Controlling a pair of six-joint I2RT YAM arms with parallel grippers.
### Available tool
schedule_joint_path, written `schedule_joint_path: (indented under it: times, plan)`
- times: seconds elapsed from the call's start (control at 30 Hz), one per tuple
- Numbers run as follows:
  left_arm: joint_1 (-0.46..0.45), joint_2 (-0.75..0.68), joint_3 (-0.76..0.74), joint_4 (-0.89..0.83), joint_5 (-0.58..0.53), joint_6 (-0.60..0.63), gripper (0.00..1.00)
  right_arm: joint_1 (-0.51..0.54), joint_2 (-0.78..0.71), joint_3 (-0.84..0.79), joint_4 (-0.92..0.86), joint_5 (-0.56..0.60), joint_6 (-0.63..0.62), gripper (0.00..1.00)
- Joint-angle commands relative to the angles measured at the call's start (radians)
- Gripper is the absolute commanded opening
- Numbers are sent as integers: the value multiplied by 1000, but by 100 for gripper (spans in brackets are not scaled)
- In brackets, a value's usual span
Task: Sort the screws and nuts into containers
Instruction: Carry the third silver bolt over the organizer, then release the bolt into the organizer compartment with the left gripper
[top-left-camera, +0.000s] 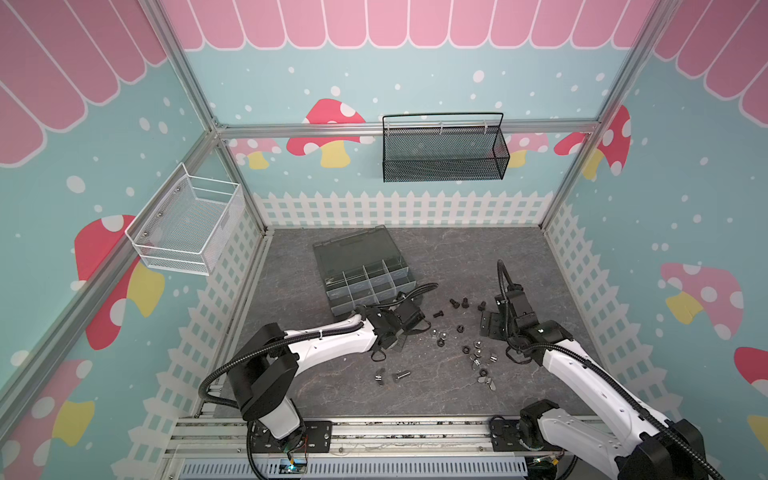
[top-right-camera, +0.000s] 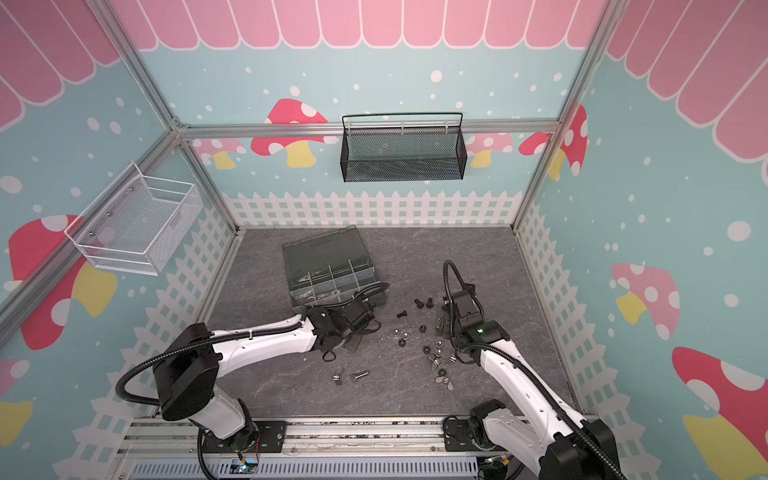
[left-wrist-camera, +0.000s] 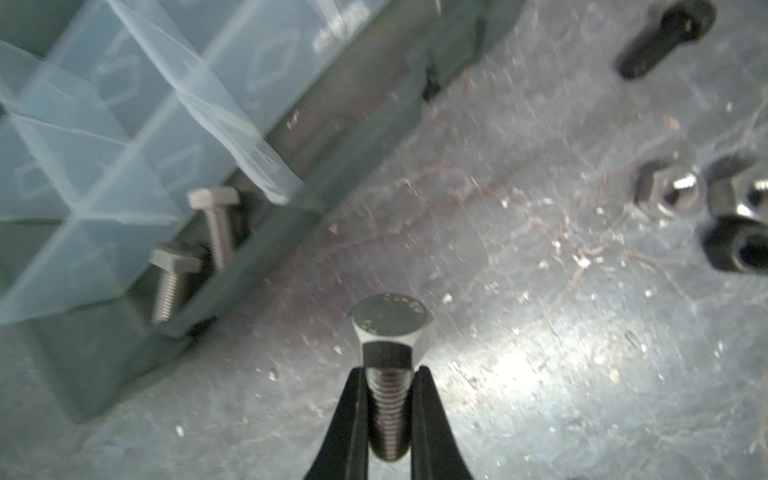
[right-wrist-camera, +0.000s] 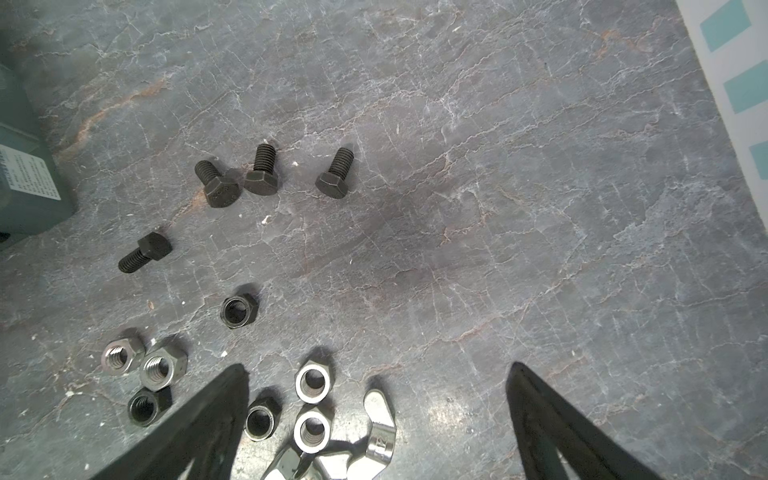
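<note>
The left fingers (left-wrist-camera: 352, 419) are clamping a silver screw (left-wrist-camera: 390, 328) by its shank, just beside the organizer box (left-wrist-camera: 340, 162): delivery is underway. Next, it is probably needing a lift over the wall to join the 2 silver screws (left-wrist-camera: 216, 232) inside. The right fingers (right-wrist-camera: 199, 432) are hanging open over loose nuts (right-wrist-camera: 311, 380).

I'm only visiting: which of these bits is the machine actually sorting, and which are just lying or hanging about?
Part of the job:
- silver screw pinched in the left gripper
- black screws, hex nuts, wing nuts loose on the table
- organizer box, two silver screws already inside

Just there:
- white wire basket on the wall
- black mesh basket on the wall
</note>
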Motion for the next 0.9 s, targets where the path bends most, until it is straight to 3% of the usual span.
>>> schedule_joint_path:
  times: [0.0, 0.17, 0.4, 0.87]
  plan:
    - [65, -49, 59, 42, -77, 133, 0, 7, -9, 6, -10, 10, 14, 98]
    - [178, -19, 105, 30, -6, 272, 0, 8, 1, 7, -10, 9, 18, 98]
    - [270, 44, 142, 18, 35, 331, 0, 7, 7, 15, -12, 2, 20, 98]
    - [289, 138, 128, -1, 85, 346, 0, 7, 56, 40, -13, 14, 14, 98]
